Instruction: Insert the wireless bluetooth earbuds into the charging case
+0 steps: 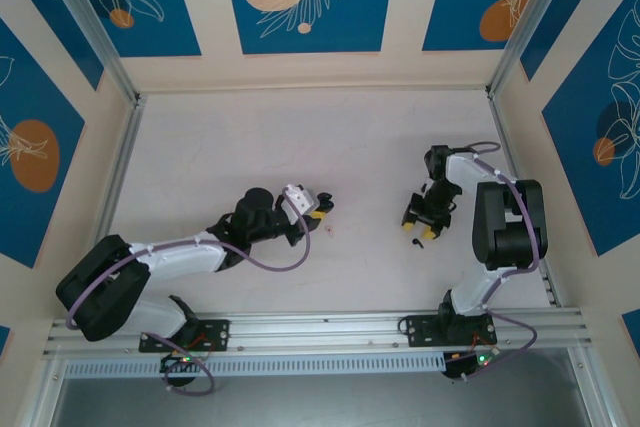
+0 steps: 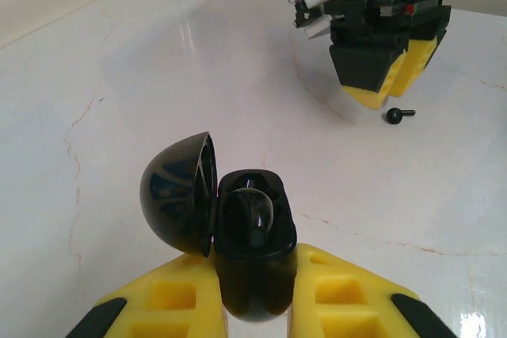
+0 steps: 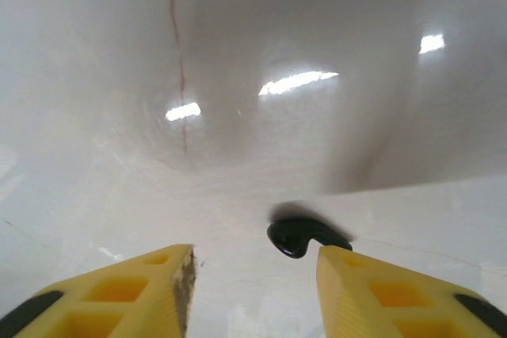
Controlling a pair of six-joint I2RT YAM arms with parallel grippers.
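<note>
- Top external view: we see the left pincer (image 1: 317, 210) reaching out over the middle of the pale, marbled tabletop (image 1: 250, 137). The right pincer (image 1: 420, 223) is well apart from it on the right side, pointing down at the surface.
- In the left wrist view, the left pincer's yellow fingers (image 2: 182, 298) pinch the black charging case (image 2: 255, 275) by its lower body, one finger on each side.
- The case is open. Its domed lid (image 2: 176, 194) is swung out to the left of the base and joined to it along one edge, with the hollow side facing the base.
- Inside the base we make out a glossy, dark, rounded shape. We cannot tell whether it is a seated earbud or just the moulded well.
- One earbud (image 2: 399, 115), a tiny black piece with a short stem, lies on the bare tabletop across from the case. It sits just beside the right pincer's yellow tips and apart from them.
- From above, the same earbud is a small dark speck on the near side of the right pincer.
- In the right wrist view, the right pincer's fingers (image 3: 142, 290) are spread wide and grip nothing.
- There the earbud lies flat on the tabletop in the gap between them, much closer to the finger on the right of that picture. We cannot tell whether it touches that tip.
</note>
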